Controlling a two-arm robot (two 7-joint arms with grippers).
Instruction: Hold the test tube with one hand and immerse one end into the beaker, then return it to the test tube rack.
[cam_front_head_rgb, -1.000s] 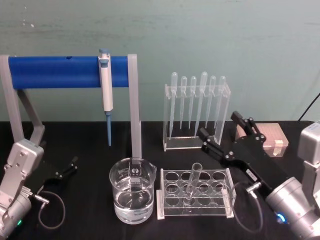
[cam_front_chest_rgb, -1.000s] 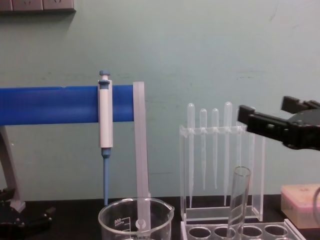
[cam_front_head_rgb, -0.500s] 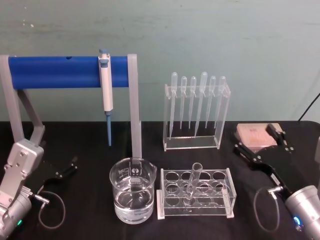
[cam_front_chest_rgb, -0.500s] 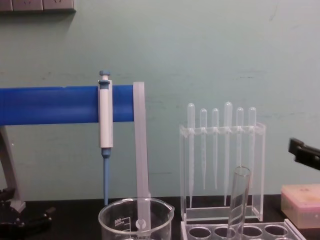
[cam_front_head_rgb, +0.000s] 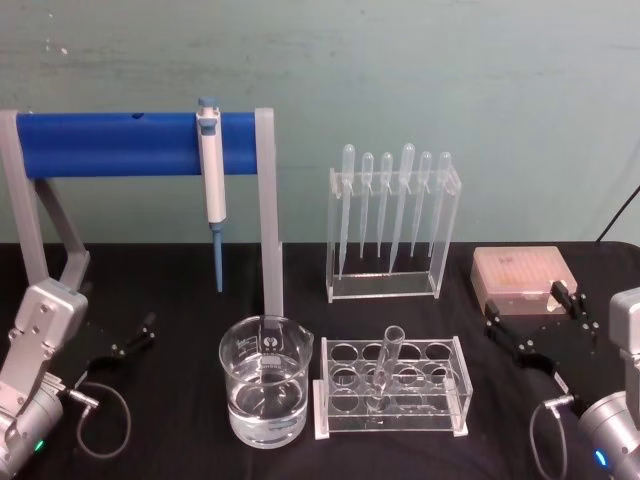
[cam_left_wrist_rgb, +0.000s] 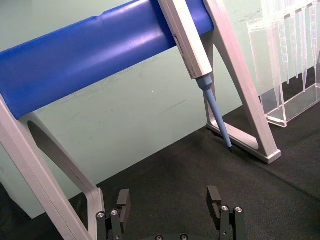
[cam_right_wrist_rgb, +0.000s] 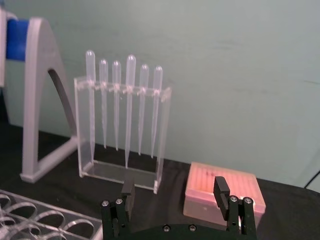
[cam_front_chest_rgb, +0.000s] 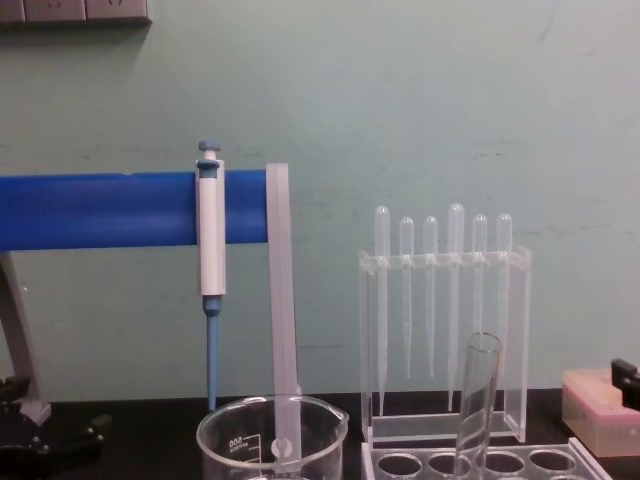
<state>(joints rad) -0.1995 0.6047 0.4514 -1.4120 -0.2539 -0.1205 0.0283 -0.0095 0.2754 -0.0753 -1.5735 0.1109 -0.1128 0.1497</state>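
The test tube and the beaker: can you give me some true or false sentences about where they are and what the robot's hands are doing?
1. The test tube stands tilted in the clear rack. True.
2. The right gripper holds the tube. False: it is open and empty, over by the pink box.
3. The beaker has clear liquid in it. True.
4. The beaker sits to the right of the rack. False: it sits on the rack's left.
5. The left gripper is open with nothing between its fingers. True.

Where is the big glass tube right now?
The test tube leans in the clear rack in the head view, just right of the beaker.
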